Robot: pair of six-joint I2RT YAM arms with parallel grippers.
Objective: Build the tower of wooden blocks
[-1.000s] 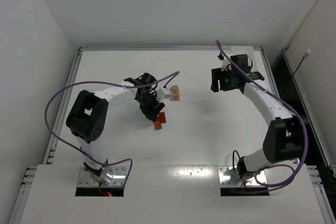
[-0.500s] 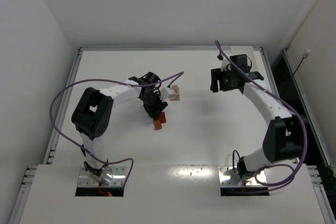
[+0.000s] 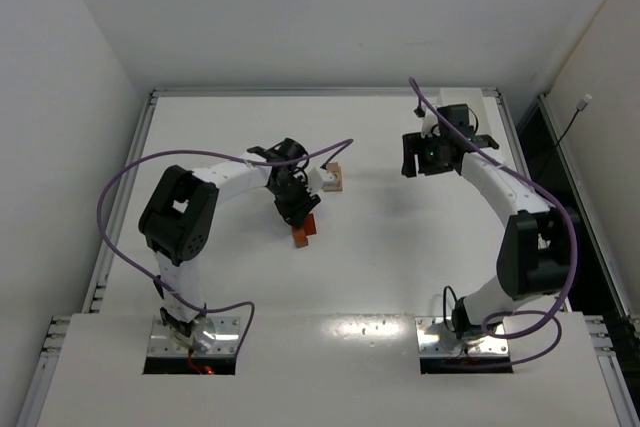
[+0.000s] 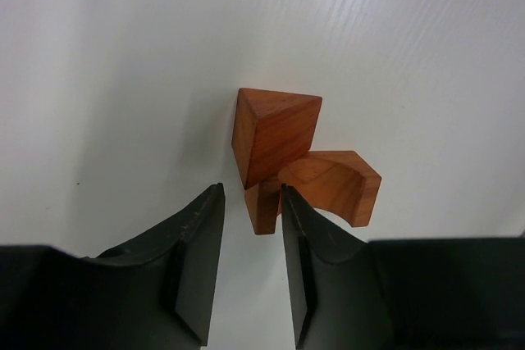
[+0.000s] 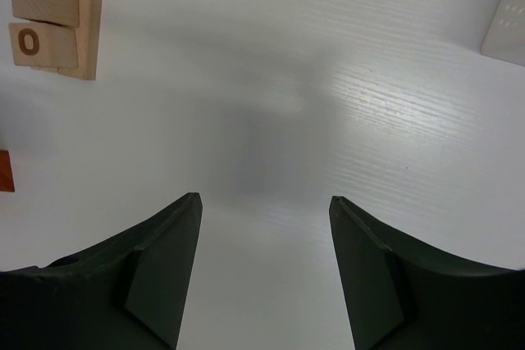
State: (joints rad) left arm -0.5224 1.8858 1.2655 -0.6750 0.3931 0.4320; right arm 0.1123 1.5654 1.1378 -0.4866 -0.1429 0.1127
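White table [image 3: 400,277], plain walls [image 3: 300,7]
Pale metal rails [image 3: 122,207] run along the table's edges — bare white walls left and behind, a beige panel [image 3: 600,47] at right, soft glare near the front

The top view looks down from behind the arm bases [image 3: 195,332] on the whole worktop [image 3: 400,247]. The left wrist view sits close over the orange blocks [image 4: 287,161]; the right, farther off, shares the tan blocks [image 5: 53,26] with the top.

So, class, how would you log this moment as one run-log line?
left jaws: slightly open, at red blocks | right jaws: open, empty | tan blocks: apart from red
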